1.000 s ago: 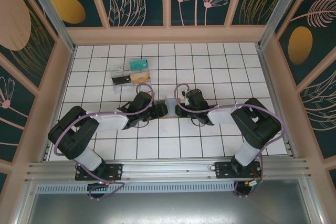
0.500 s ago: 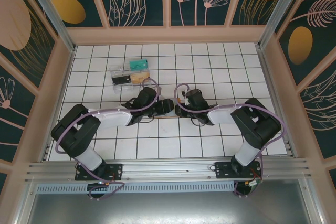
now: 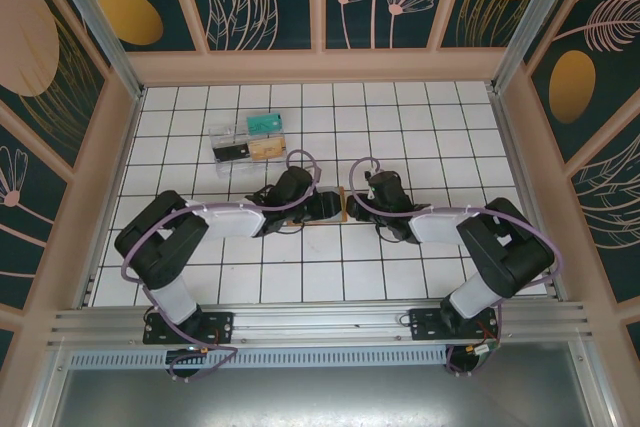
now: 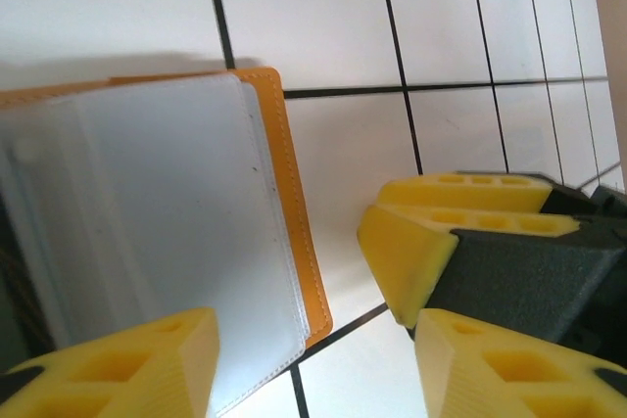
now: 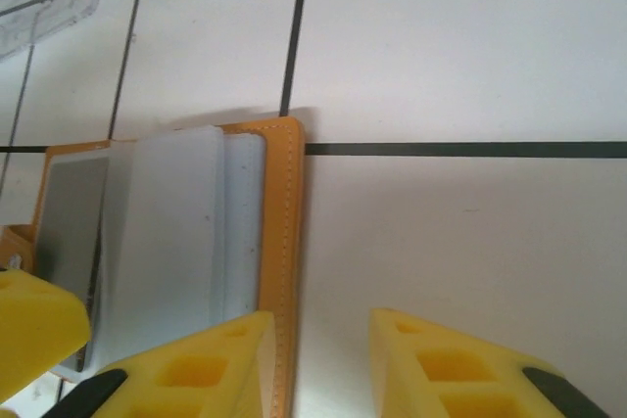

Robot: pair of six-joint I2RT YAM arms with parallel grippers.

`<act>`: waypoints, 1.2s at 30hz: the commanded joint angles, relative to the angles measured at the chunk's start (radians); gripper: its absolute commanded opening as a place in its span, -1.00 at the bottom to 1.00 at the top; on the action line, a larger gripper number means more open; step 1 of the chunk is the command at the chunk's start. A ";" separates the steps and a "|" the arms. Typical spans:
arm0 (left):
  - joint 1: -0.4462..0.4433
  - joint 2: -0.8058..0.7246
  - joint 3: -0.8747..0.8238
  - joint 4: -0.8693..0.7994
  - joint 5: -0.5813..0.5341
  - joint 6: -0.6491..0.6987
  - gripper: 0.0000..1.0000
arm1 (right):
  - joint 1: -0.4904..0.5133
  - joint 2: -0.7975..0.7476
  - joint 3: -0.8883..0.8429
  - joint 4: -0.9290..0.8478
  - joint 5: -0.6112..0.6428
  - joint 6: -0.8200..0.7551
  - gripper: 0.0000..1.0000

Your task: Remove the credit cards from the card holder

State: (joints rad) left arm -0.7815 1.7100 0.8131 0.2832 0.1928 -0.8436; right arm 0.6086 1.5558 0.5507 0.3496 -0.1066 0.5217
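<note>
The card holder (image 3: 343,205) sits on the table (image 3: 420,127) between the two hands. It is opened so that its pale blue-grey inner face, framed by the stitched orange border, shows to both wrist cameras; that is the face the cards must come out of. The left hand (image 4: 309,345) reaches in from the holder's left with its jaws set fairly wide. One yellow pad is over the pale face and the other is past the orange edge over bare tile, so nothing is pinched. It is closing above the holder, not placed to pin it down. The right hand (image 5: 321,332) comes from the holder's right, jaws narrower but with a plain gap. It sits at the orange edge, well placed to nip that border or a card lip. A darker grey panel shows on the holder's left part in the right wrist view; whether it is a card I cannot tell. The clear tray (image 3: 250,137) stands well apart, beyond the holder and to its left, out of the way.
</note>
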 commanded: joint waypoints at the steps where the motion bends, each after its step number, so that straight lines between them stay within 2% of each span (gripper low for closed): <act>1: 0.004 -0.090 -0.026 -0.055 -0.092 0.043 -0.10 | 0.009 -0.036 0.016 0.028 -0.052 0.011 -0.36; 6: 0.036 -0.180 -0.115 -0.084 -0.186 0.065 -0.67 | 0.047 -0.031 0.079 -0.004 -0.096 0.024 -0.43; 8: 0.062 -0.193 -0.149 -0.079 -0.190 0.076 -0.81 | 0.066 -0.013 0.108 -0.007 -0.119 0.038 -0.47; 11: 0.097 -0.183 -0.185 -0.056 -0.169 0.089 -0.93 | 0.102 0.028 0.162 -0.029 -0.135 0.047 -0.51; 15: 0.124 -0.157 -0.213 -0.024 -0.162 0.097 -0.96 | 0.138 0.095 0.237 -0.062 -0.148 0.060 -0.60; 22: 0.141 -0.111 -0.226 0.012 -0.155 0.103 -0.94 | 0.158 0.200 0.312 -0.093 -0.166 0.075 -0.65; 36: 0.140 -0.095 -0.255 0.007 -0.149 0.083 -0.86 | 0.157 0.256 0.335 -0.161 -0.134 0.087 -0.59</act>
State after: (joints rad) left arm -0.6460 1.6001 0.5812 0.3077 0.0425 -0.7601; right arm 0.7612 1.8011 0.8692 0.2192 -0.2550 0.5900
